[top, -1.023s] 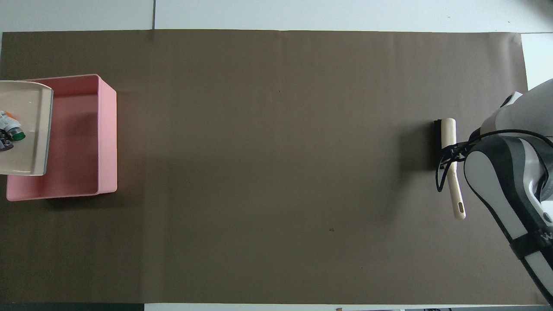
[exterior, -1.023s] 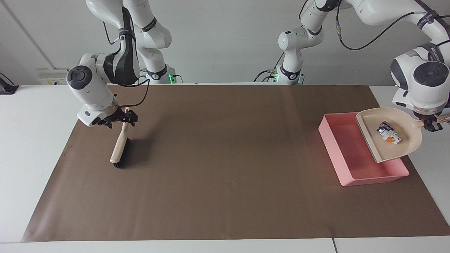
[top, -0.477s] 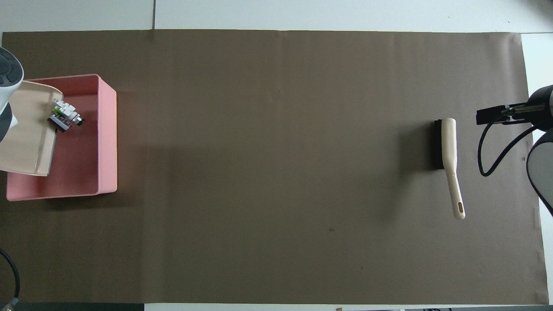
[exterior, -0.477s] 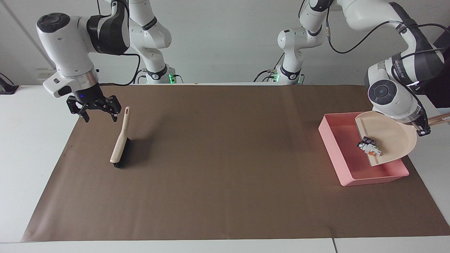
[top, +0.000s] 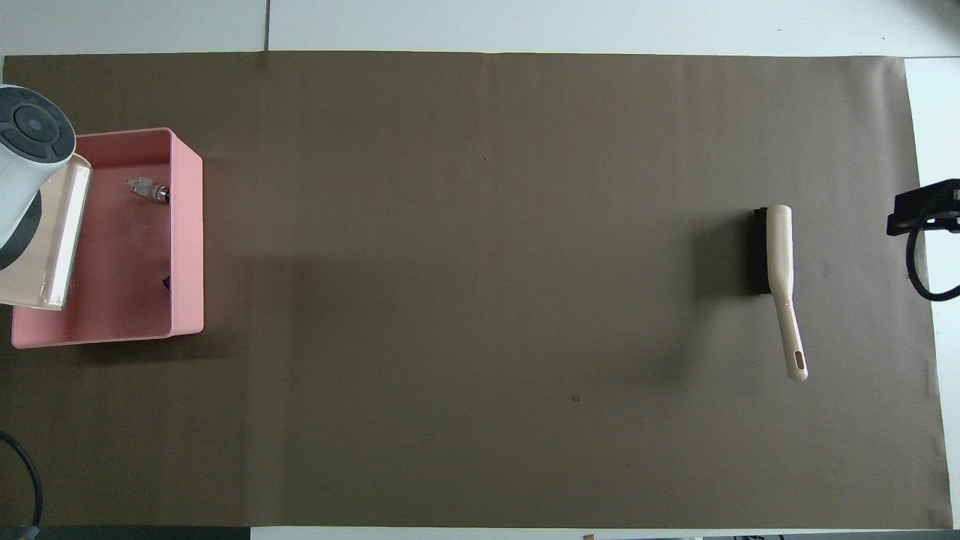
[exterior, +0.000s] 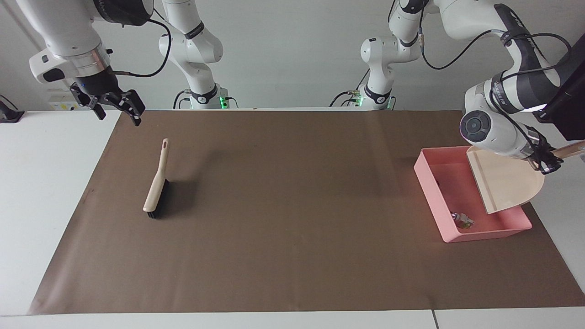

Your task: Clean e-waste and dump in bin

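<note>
Over the bin (exterior: pixel 428 183), the dustpan (exterior: pixel 507 183) is being tilted steeply by the left gripper (exterior: pixel 546 164), its jaws clamped on the handle. Both e-waste bits (exterior: pixel 461 220) are lying inside, so the pan is best being levelled before withdrawal. Above the table's right-arm end, well apart from the brush (exterior: pixel 156 183), the right gripper (exterior: pixel 116 104) is being held with jaws spread.

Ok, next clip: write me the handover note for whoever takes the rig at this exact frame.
Left hand: holds the dustpan by its handle, tilted over the bin.
Right hand: open, raised over the mat's edge, waiting.
E-waste: white-grey bit and black bit both lie in the bin.
Brush: on the mat.
Done: dumping. Left: set the dustpan down.
</note>
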Robot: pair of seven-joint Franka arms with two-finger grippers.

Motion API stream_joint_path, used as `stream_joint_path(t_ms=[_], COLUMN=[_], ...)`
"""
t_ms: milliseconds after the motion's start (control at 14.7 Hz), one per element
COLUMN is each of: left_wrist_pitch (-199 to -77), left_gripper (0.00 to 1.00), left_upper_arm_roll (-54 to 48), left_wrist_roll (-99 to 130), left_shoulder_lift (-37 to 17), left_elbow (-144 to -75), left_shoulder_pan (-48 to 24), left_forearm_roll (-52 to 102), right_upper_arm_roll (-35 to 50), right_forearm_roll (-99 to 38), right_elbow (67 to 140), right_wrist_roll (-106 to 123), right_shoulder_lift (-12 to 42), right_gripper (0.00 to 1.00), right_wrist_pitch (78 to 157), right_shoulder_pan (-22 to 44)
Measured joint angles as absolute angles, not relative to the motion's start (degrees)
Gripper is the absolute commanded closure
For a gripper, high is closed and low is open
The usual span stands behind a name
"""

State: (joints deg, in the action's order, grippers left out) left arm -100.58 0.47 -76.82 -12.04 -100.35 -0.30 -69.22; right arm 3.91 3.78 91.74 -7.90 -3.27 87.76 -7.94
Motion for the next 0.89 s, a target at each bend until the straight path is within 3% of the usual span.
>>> stream_joint_path(t_ms=[409, 886], left_wrist_pitch=[-90.52, -89.96], left_gripper=[1.0, 1.0], left_upper_arm_roll=[0.22, 0.43], left_wrist_roll=[-73.29, -73.26], left_shoulder_lift=[-11.36, -11.22], left_elbow=[-100.56, -100.78], left_shoulder_pan=[-6.84, -7.16], left_forearm_roll=[-76.51, -79.59], right_upper_arm_roll=[-1.02, -1.88], right_forearm_roll=[3.75, 3.52], right_elbow=[91.74, 91.72], right_wrist_roll=[-9.11, -9.12], right_shoulder_lift=[-2.62, -2.56], right_gripper=[0.0, 0.0], right_wrist_pitch=[87.71, 87.69], right_shoulder_pan=[-1.15, -1.21])
